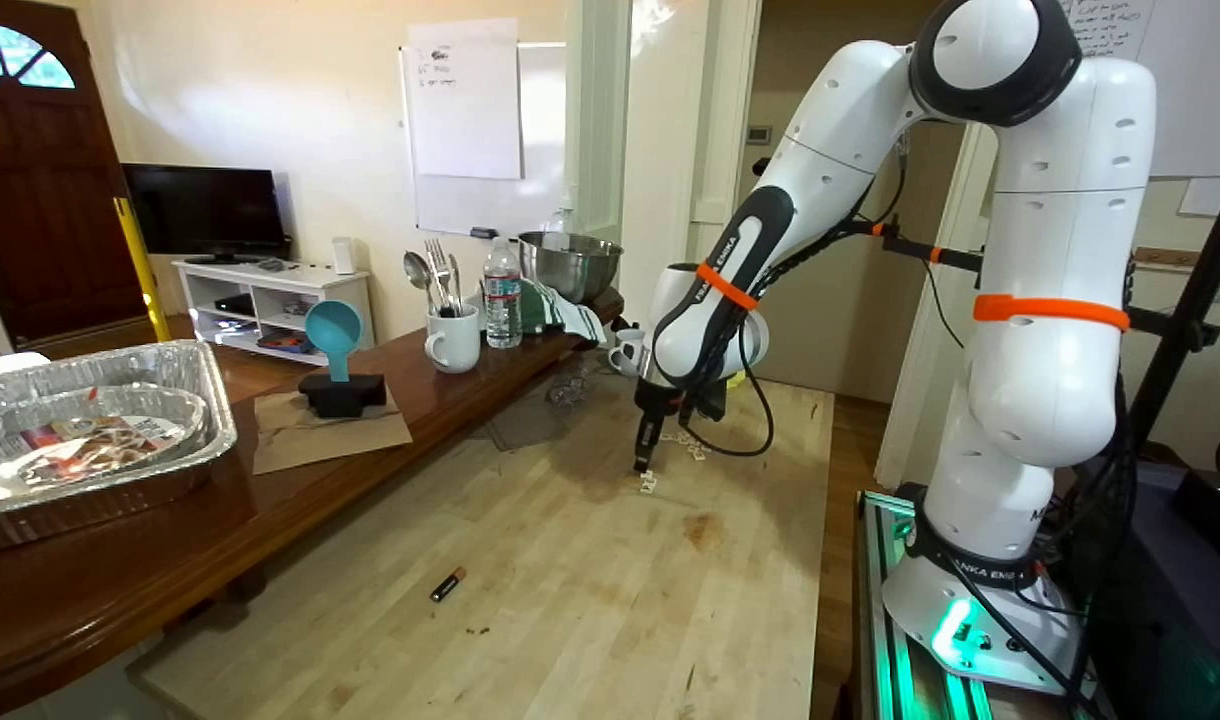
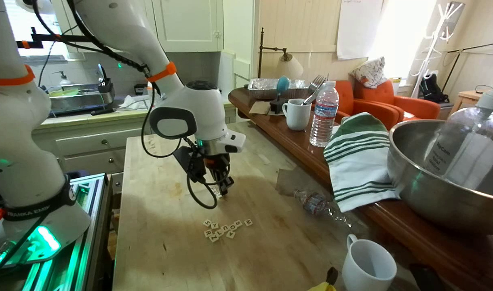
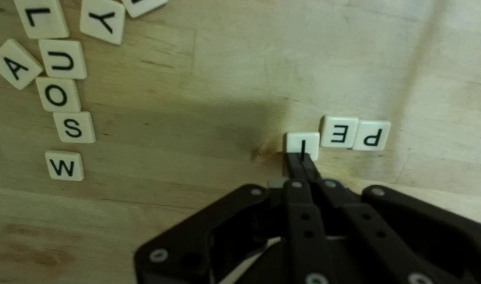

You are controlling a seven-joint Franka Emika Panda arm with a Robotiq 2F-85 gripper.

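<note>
The off-white letter tile I (image 3: 297, 142) is lying flat, face up on the table (image 3: 209, 71), just beside the tile E (image 3: 339, 132), which is touching the tile P (image 3: 371, 135). The gripper (image 3: 301, 157) is holding its fingers together with nothing between them, the tips overlapping the lower edge of the tile I in the wrist view; whether they are pressing on it cannot be told. The tile I is looking light, stiff and smooth, probably plastic, so it would likely be slipping sideways under a nudge rather than bending or breaking. Its thinness is leaving little edge to pinch; the opposite pair of sides clear of the tile E is probably offering the best hold. The table is showing pale wood grain with brown stains. Further square tiles (image 3: 61, 94) are making a loose line. In an exterior view, a cylindrical battery (image 1: 448, 583) is lying on the table too.
</note>
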